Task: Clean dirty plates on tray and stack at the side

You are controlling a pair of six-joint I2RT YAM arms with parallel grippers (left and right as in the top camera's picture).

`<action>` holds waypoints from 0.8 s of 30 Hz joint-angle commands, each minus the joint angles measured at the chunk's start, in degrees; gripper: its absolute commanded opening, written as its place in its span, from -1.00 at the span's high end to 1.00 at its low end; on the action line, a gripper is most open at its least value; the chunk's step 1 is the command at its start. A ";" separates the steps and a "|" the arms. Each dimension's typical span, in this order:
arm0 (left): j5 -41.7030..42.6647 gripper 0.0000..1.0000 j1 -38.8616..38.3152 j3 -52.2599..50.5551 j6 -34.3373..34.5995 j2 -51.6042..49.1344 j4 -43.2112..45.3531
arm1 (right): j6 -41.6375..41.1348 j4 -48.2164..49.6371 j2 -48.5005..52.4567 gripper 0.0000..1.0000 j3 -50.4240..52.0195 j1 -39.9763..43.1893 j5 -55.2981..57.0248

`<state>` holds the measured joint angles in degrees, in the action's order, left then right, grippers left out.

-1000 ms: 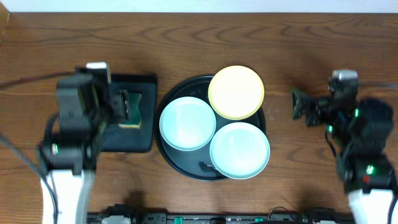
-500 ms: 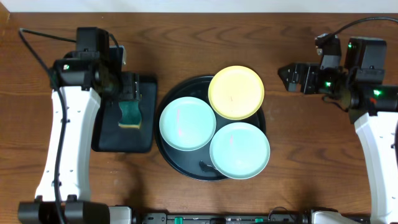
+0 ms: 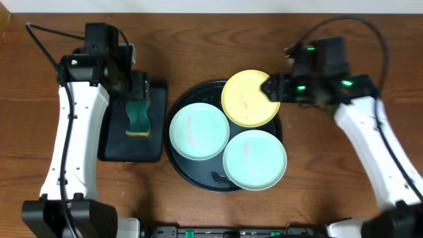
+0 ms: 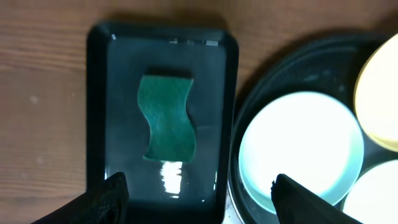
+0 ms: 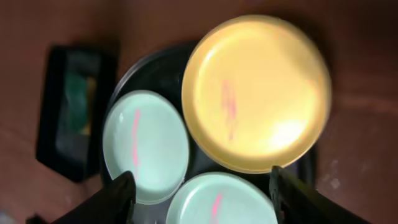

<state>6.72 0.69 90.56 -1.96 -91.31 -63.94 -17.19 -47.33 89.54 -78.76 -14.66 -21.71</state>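
The round black tray [image 3: 178, 157] holds three plates, each with a pink streak: a yellow plate [image 3: 248, 100] at the back, a mint plate [image 3: 199, 131] on the left and a mint plate [image 3: 255, 159] at the front right. My right gripper [image 3: 272, 88] is open and empty above the yellow plate's right edge. The right wrist view shows the yellow plate [image 5: 256, 93] and both mint plates [image 5: 146, 146] [image 5: 221, 202] below the open jaws [image 5: 202, 196]. My left gripper [image 3: 139, 89] is open and empty above the back of the rectangular tray, with its jaws [image 4: 196, 196] wide apart.
A green sponge [image 3: 137, 118] lies in a smaller rectangular black tray [image 3: 109, 149] left of the round tray. It also shows in the left wrist view [image 4: 168, 118]. Bare wooden table [image 3: 330, 172] lies to the right and behind.
The right arm has swung left, bringing its gripper from the right side to the yellow plate's edge. The left arm has come down and settled over the sponge tray. The plates have not moved.
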 commanded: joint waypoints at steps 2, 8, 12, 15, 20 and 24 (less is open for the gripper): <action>-0.04 -0.50 0.26 2.21 -0.37 1.40 0.13 | -3.80 -5.35 8.28 -0.26 -7.98 -7.43 6.29; -0.09 -0.50 0.26 2.16 -0.39 1.40 -1.64 | -6.58 -6.97 16.13 -0.13 -11.10 -16.28 10.01; -0.26 -0.50 0.28 1.64 -0.35 1.38 -1.79 | -12.33 -7.30 20.06 0.20 -11.02 -19.85 14.16; -6.40 -0.50 0.39 1.55 4.83 1.29 -1.86 | -14.38 -7.10 23.56 0.31 -11.02 -21.97 15.89; -10.23 -0.50 1.16 1.53 9.68 1.29 -2.05 | -16.02 -7.39 27.45 0.42 -11.02 -22.62 15.61; -10.23 -0.50 2.10 1.46 10.03 1.29 -2.03 | -16.02 -6.80 29.46 0.48 -11.02 -22.69 15.26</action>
<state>-1.23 1.83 91.44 5.61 -90.76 -65.69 -31.48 -54.52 117.75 -88.79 -36.95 -7.38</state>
